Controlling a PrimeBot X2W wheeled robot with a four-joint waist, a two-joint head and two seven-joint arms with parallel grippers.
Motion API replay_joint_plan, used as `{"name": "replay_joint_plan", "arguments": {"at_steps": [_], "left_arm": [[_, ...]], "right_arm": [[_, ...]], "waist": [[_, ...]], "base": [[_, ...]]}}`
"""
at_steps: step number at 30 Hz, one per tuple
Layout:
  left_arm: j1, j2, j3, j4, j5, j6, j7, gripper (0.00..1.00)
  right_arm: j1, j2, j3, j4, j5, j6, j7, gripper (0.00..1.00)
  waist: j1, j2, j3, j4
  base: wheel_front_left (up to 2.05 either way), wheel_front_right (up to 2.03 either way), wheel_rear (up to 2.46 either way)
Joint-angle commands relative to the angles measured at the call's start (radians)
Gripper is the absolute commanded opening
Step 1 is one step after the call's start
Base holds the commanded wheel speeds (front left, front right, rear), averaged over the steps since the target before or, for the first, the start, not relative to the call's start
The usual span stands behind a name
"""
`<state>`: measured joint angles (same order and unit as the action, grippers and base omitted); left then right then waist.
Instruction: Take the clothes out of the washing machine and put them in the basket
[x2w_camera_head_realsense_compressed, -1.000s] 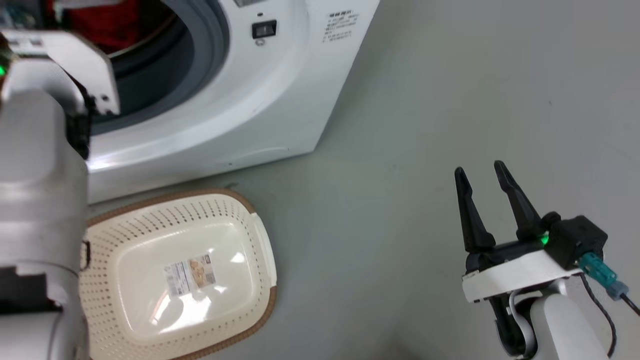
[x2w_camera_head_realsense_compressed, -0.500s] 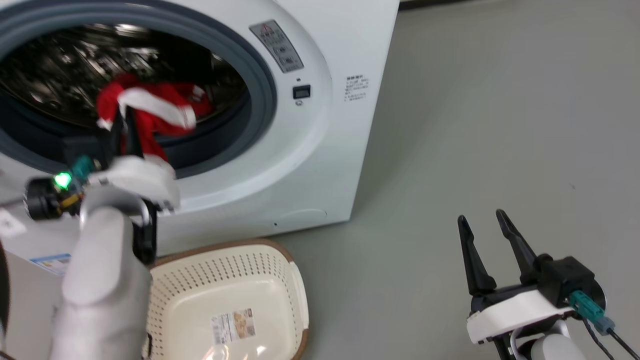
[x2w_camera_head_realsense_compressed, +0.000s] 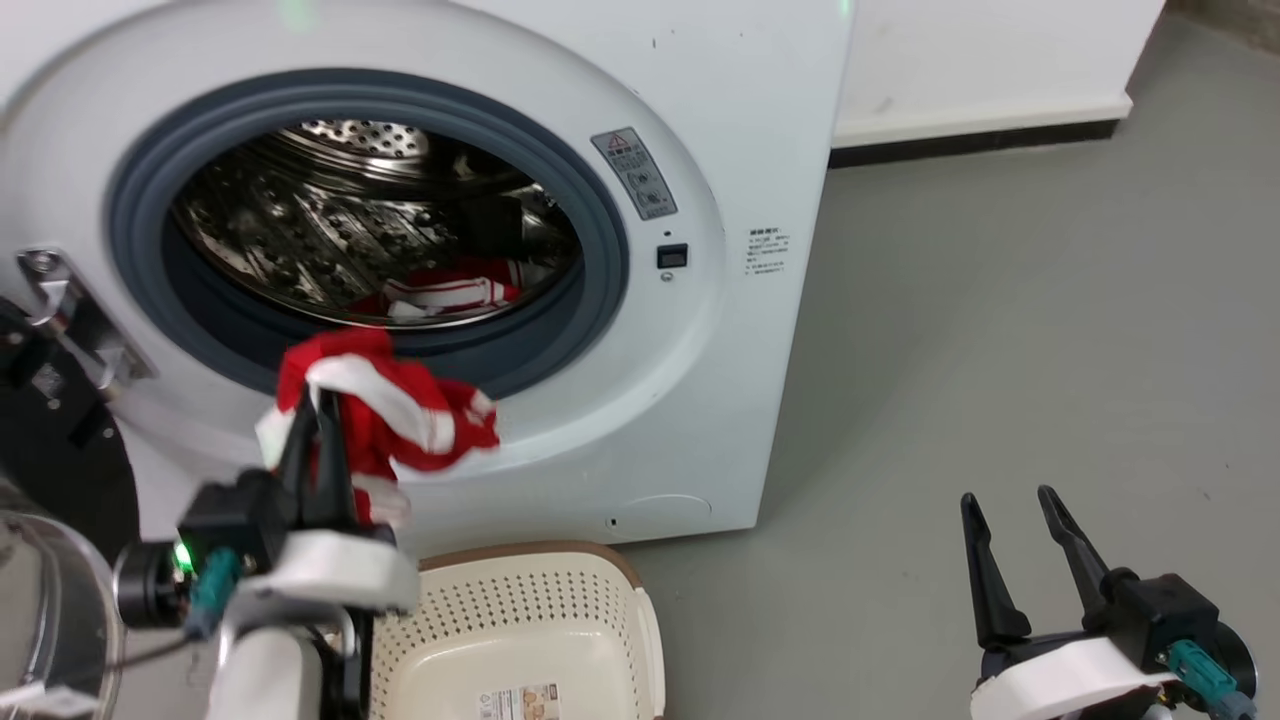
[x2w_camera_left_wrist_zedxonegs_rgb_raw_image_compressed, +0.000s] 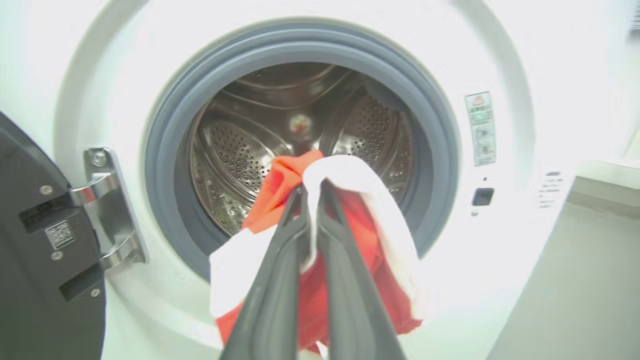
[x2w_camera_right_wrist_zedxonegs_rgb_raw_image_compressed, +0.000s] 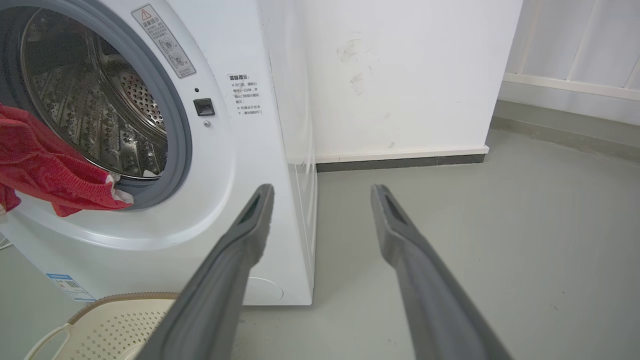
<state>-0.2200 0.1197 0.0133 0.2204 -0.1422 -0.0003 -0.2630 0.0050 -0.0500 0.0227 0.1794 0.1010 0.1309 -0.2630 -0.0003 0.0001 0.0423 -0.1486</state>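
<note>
Clothes numbered two, both red with white stripes. My left tool (x2w_camera_head_realsense_compressed: 313, 405) was pinched on the first garment (x2w_camera_head_realsense_compressed: 385, 410), which hung just outside the lower edge of the washing machine's (x2w_camera_head_realsense_compressed: 720, 400) opening. The second garment (x2w_camera_head_realsense_compressed: 450, 292) lay inside its drum (x2w_camera_head_realsense_compressed: 300, 230). One basket (x2w_camera_head_realsense_compressed: 520, 610) stood at the machine's foot. My right tool (x2w_camera_head_realsense_compressed: 1005, 494) was spread, well right of the machine.

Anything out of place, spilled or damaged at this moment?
Nothing stands out. The left gripper is shut on a red garment just outside the washing machine opening, the basket sits upright on the floor in front, and a second garment lies in the drum.
</note>
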Motion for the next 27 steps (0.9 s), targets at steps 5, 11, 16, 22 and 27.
{"name": "replay_joint_plan", "arguments": {"at_steps": [5,11,16,22,27], "left_arm": [[0.16,-0.03,-0.02,-0.111,-0.008,0.005,-0.002,0.0],[0.259,-0.051,-0.055,-0.062,-0.032,0.016,-0.003,0.0],[0.235,-0.062,-0.077,0.096,-0.062,0.012,-0.003,0.0],[0.113,-0.068,-0.102,0.276,-0.071,0.009,-0.003,0.0],[0.021,-0.069,-0.131,0.397,-0.075,0.013,-0.003,0.0]], "right_arm": [[0.028,-0.001,-0.01,-0.015,-0.011,0.0,0.006,1.0],[0.03,0.0,-0.005,-0.034,-0.012,0.0,0.016,1.0],[0.007,0.0,0.006,-0.045,-0.004,0.0,0.015,1.0],[-0.045,-0.001,0.016,-0.047,0.005,0.0,0.009,1.0],[-0.087,0.0,0.031,-0.048,0.006,0.0,0.005,1.0]], "waist": [[0.0003,-0.0001,-0.033,0.032],[0.0003,-0.0001,-0.019,0.051],[0.0003,-0.0001,0.028,0.052],[0.0003,-0.0001,0.132,0.04],[0.0003,-0.0001,0.208,0.03]], "base": [[0.0,0.0,0.0],[0.0,0.0,0.0],[0.0,0.0,0.0],[0.0,0.0,0.0],[0.0,0.0,0.0]]}}
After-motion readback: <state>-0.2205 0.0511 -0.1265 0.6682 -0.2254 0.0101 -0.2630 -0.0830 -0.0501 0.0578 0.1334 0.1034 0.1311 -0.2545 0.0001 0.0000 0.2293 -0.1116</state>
